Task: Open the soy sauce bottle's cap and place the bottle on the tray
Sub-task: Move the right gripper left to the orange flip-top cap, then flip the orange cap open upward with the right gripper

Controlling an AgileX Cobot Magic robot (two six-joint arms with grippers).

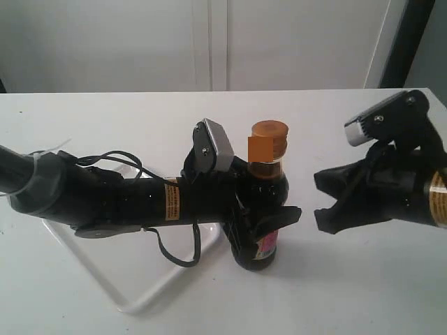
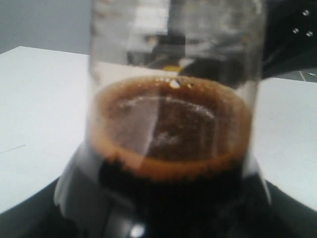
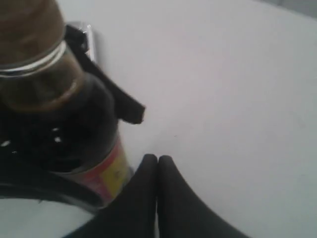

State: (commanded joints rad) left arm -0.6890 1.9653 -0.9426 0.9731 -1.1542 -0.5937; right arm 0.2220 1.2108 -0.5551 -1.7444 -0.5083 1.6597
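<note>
1. Nearest, lower left of the exterior view: the tray (image 1: 147, 296), white, much of its floor and rim showing, flat on the white table (image 1: 363, 293). The left arm lies over much of it.
2. Left gripper (image 1: 264, 230) reaches toward centre frame, fingers clamped around the lower body of the soy sauce bottle (image 1: 269, 192).
3. Bottle stands upright at centre on the table, just right of the tray rim, not on it. Pink-yellow label low on the body.
4. The cap (image 1: 269, 139), amber, sits atop the neck; open or shut, cannot tell.
5. Left wrist view: dark foamy liquid fills the glass (image 2: 168, 148) close up.
6. Right gripper (image 1: 330, 202), right of frame, apart from the bottle; right wrist view shows its fingertips (image 3: 157, 166) pressed together, holding nothing, just beside the label.
</note>
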